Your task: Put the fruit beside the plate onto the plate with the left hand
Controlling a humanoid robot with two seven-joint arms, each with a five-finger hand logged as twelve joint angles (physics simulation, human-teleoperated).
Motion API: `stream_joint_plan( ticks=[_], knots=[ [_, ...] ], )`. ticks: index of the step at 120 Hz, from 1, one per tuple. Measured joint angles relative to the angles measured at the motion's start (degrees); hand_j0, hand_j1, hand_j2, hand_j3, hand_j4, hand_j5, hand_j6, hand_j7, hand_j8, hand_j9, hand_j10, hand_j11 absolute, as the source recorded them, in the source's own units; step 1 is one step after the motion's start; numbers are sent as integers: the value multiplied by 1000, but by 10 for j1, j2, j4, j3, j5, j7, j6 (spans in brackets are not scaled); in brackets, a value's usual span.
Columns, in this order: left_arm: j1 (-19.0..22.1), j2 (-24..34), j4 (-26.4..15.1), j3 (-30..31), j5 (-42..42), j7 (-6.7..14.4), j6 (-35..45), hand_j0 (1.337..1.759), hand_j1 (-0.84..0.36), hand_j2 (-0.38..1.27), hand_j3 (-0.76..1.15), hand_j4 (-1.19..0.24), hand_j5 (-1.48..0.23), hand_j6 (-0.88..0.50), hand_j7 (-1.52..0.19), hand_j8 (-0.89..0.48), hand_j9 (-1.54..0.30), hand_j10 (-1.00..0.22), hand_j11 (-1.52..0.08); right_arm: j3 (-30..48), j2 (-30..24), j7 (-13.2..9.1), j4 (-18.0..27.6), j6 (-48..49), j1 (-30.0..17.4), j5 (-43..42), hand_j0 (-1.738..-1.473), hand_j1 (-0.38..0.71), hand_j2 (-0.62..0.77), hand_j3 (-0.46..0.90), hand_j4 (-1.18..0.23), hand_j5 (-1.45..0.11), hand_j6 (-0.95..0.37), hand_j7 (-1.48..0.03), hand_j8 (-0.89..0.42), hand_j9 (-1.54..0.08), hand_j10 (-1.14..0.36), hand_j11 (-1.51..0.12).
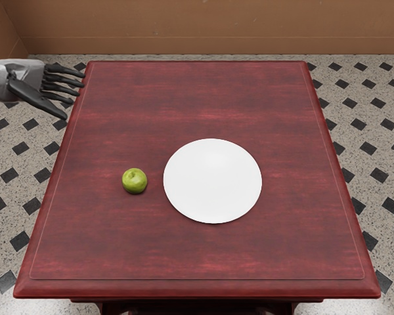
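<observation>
Head view, apple (134, 180) beside plate (212, 180); left hand (44, 86) open

One head view looks down (at a slant) onto the table (184, 98).

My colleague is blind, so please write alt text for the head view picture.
A green apple lies on a dark red wooden table, just left of an empty white plate, not touching it. The robot's left hand, open and holding nothing, hovers at the table's far left corner.

A green apple (134, 180), a plain white plate (212, 180), a dark red wood-grain table (184, 98), a black-fingered hand (43, 85).
</observation>
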Motion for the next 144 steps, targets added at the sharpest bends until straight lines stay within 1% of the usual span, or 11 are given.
stream_joint_plan(
  ticks=[17, 28, 43, 56, 66, 86, 99, 116, 127, 133, 144],
  knots=[
    [-1, -21, -8, 1, 4, 0, 0, 1658, 54, 51, 0, -248, -321, -248, -321, -247, -321, -247, -321, 0, 0, 0, -1, 0, 0, 0, -1658, -305, -7, 0, -37, -47, -37, -47, -37, -47, -37, -47],
    [3, -14, -51, 2, 26, 4, 0, 1658, 53, 51, 0, -248, -322, -248, -322, -248, -322, -248, -322, 0, 0, 0, -2, 0, 0, 0, -1658, -305, -7, 0, -37, -47, -37, -47, -37, -47, -37, -47],
    [2, -14, -133, 4, 49, 50, 10, 1658, 53, 51, 0, -249, -322, -249, -322, -249, -322, -248, -322, 0, 0, 0, -3, 0, 0, 0, -1658, -305, -7, 0, -37, -47, -37, -47, -37, -47, -37, -47],
    [-6, -13, -208, 25, 85, 81, 122, 1658, 52, 51, 0, -250, -323, -250, -323, -249, -323, -249, -323, 0, 0, 0, -3, 0, 1, 0, -1658, -305, -7, 0, -37, -47, -37, -47, -37, -47, -37, -47],
    [-52, -11, -255, 60, 103, 102, 227, 1658, 52, 51, 0, -250, -323, -250, -323, -250, -323, -249, -323, 0, 0, 0, -3, 0, 1, 0, -1658, -305, -7, 0, -37, -47, -37, -47, -37, -47, -37, -47],
    [-107, -20, -323, 154, 114, 154, 403, 1658, 52, 51, 0, -250, -323, -251, -323, -250, -323, -250, -323, 0, 0, 0, -3, 0, 1, 0, -1658, -305, -7, 0, -37, -47, -37, -47, -37, -47, -37, -47],
    [-133, -48, -360, 209, 116, 183, 492, 1658, 52, 51, 0, -250, -323, -251, -323, -251, -323, -250, -323, 0, 0, 0, -3, 0, 1, 0, -1658, -305, -7, 0, -37, -47, -37, -47, -37, -47, -37, -47],
    [-185, -88, -399, 273, 116, 197, 601, 1658, 52, 51, 0, -250, -323, -251, -323, -251, -323, -250, -323, 0, 0, 0, -3, 0, 2, 0, -1658, -305, -7, 0, -37, -47, -37, -47, -37, -47, -37, -47],
    [-241, -158, -417, 337, 114, 199, 657, 1658, 52, 51, 0, -250, -323, -250, -323, -250, -323, -250, -323, 0, 0, 0, -3, 0, 2, 0, -1658, -305, -7, 0, -37, -47, -37, -47, -37, -47, -37, -47],
    [-255, -182, -423, 370, 112, 200, 674, 1658, 52, 51, 0, -250, -323, -250, -323, -250, -323, -250, -323, 1, 0, 0, -3, 0, 2, 0, -1658, -305, -7, 0, -37, -47, -37, -47, -37, -47, -37, -47],
    [-260, -187, -438, 403, 107, 201, 689, 1658, 52, 51, 0, -250, -323, -250, -323, -250, -323, -250, -323, 1, 0, 0, -2, 0, 2, 0, -1658, -305, -7, 0, -37, -47, -37, -47, -37, -47, -37, -47]
  ],
)
